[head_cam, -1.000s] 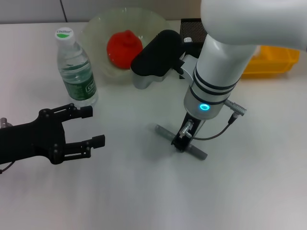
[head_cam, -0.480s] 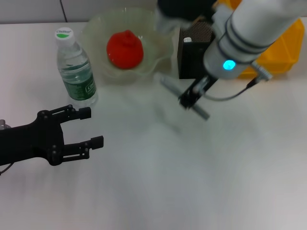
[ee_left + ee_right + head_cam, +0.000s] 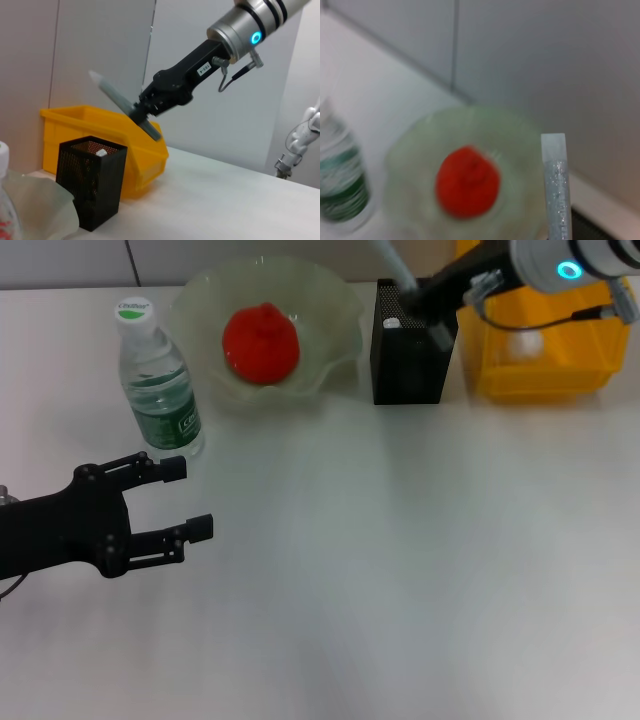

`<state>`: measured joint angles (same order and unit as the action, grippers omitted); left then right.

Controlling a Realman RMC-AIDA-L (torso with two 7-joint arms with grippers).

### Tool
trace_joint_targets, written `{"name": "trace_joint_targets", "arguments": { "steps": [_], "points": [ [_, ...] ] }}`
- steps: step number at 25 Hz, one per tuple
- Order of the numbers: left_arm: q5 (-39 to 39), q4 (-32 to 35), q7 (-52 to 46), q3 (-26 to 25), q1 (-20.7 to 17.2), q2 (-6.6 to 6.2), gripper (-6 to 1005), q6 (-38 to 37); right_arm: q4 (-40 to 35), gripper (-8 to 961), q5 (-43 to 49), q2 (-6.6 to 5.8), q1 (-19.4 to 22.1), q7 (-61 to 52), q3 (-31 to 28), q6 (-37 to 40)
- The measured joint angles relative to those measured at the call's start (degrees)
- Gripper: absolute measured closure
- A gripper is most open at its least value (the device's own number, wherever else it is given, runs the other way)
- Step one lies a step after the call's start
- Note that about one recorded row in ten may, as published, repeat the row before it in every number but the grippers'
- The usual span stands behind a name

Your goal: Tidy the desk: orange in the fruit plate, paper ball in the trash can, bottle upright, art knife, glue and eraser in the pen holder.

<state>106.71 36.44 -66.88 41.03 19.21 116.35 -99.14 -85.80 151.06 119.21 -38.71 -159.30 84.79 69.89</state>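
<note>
My right gripper [image 3: 422,302] is shut on the long grey art knife [image 3: 390,262] and holds it tilted in the air above the black mesh pen holder [image 3: 408,358]. The left wrist view shows the same: the gripper [image 3: 142,107], the knife [image 3: 112,95] and the pen holder [image 3: 89,186] below. A small white item [image 3: 392,324] shows inside the holder. The orange [image 3: 260,342] lies in the pale green fruit plate [image 3: 205,302]. The bottle [image 3: 158,390] stands upright. The paper ball [image 3: 527,342] lies in the yellow trash can [image 3: 545,380]. My left gripper [image 3: 188,498] is open and empty at the near left.
The trash can stands right beside the pen holder along the back edge, with a grey wall behind them. The bottle stands just beyond my left gripper's fingers. The white table [image 3: 400,570] stretches across the middle and front.
My right gripper has lifted the art knife off the table's middle and carried it back and up over the pen holder. The left arm has barely moved.
</note>
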Motion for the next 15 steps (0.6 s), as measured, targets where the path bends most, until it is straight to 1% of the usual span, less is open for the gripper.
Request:
{"name": "trace_joint_targets", "arguments": {
  "steps": [4,8,11,14,15],
  "points": [
    [-0.02,-0.12,-0.13,-0.61,0.29,0.11,185,0.05,0.12,814,-0.59,0.20,4.69,4.13,1.07,-10.37],
    [-0.02,-0.15,-0.67,-1.23,0.54,0.33,184,0.18,2.41,814,-2.22,0.15,9.17,8.07,4.22,-23.61],
    [-0.03,-0.15,-0.84,-1.40,0.87,0.63,184,0.68,5.40,813,-6.85,0.12,12.18,13.53,6.67,-34.04],
    [-0.03,-0.20,-1.23,-1.40,1.23,0.81,184,1.02,10.04,813,-13.79,0.08,13.52,20.99,9.58,-43.28],
    [-0.02,-0.22,-1.32,-1.40,1.29,0.85,184,1.12,11.17,813,-15.43,0.08,13.58,22.58,10.17,-45.31]
  ]
}}
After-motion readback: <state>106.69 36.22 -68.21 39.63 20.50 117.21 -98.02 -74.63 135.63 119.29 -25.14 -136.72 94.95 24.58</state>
